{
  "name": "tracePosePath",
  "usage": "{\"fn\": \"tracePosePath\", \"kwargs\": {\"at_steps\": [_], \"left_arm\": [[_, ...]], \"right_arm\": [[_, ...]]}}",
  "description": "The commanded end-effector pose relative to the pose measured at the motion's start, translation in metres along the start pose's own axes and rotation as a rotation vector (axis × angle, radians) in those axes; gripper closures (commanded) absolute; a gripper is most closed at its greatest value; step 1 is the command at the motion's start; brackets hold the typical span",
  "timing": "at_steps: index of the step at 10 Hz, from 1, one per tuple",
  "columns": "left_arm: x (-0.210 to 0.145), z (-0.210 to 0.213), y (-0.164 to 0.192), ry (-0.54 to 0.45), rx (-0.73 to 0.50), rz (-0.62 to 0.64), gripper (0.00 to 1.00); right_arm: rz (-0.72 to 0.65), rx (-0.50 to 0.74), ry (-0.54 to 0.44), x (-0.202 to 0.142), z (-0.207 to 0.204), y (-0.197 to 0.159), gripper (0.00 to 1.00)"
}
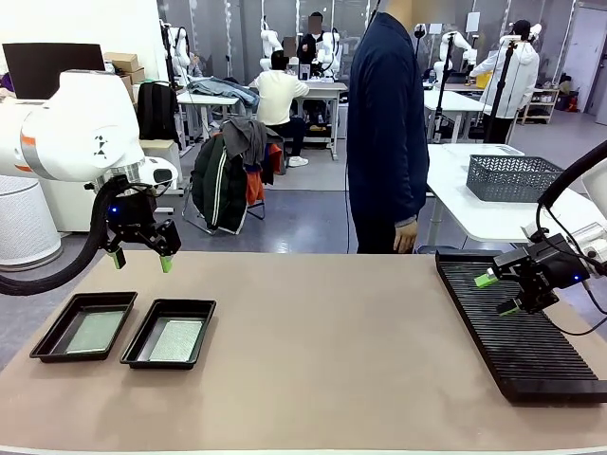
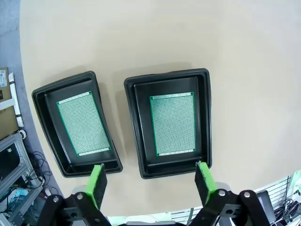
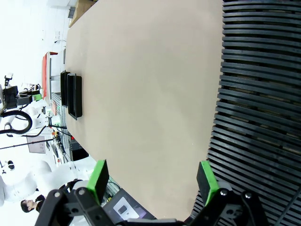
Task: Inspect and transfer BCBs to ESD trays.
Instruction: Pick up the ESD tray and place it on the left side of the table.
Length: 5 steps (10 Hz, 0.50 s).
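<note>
Left gripper (image 1: 141,259): jaws apart, empty, green pads pointing down; hovers above and just behind the two trays at the table's left.
Left tray (image 1: 49,341): shallow black plastic rectangular ESD tray with raised rim; long axis runs from the near edge toward the far side, slightly slanted.
Board in left tray (image 1: 95,331): thin flat pale grey-green rectangular BCB, lying flat on the tray floor, long axis along the tray's.
Right tray (image 1: 140,345): matching black tray just beside the first, not touching, roughly parallel.
Board in right tray (image 1: 177,340): second matching BCB, flat, long axis aligned with its tray.
Table (image 1: 322,360): beige top, bare between trays and rack.
Rack (image 1: 531,365): long black ribbed slotted rack at the table's right.
Right gripper (image 1: 497,294): jaws apart, empty, over the rack's far end.
</note>
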<state>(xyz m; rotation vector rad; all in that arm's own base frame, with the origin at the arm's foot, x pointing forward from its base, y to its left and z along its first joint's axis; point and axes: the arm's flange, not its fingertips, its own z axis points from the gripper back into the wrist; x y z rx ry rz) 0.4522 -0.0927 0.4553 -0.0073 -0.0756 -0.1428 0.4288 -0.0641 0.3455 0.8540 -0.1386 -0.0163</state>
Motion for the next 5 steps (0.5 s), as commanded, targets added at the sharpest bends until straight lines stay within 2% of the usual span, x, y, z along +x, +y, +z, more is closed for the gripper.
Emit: {"fn": "tracePosePath", "kwargs": {"at_steps": [1, 5], "left_arm": [[-0.0014, -0.0012, 0.0002, -0.006, -0.001, 0.002, 0.0], [-0.0014, -0.0012, 0.0002, -0.006, -0.001, 0.002, 0.0]], "right_arm": [[-0.007, -0.016, -0.001, 0.0009, -0.0004, -0.0001, 0.0], [-0.007, -0.016, -0.001, 0.0009, -0.0004, -0.0001, 0.0]]}}
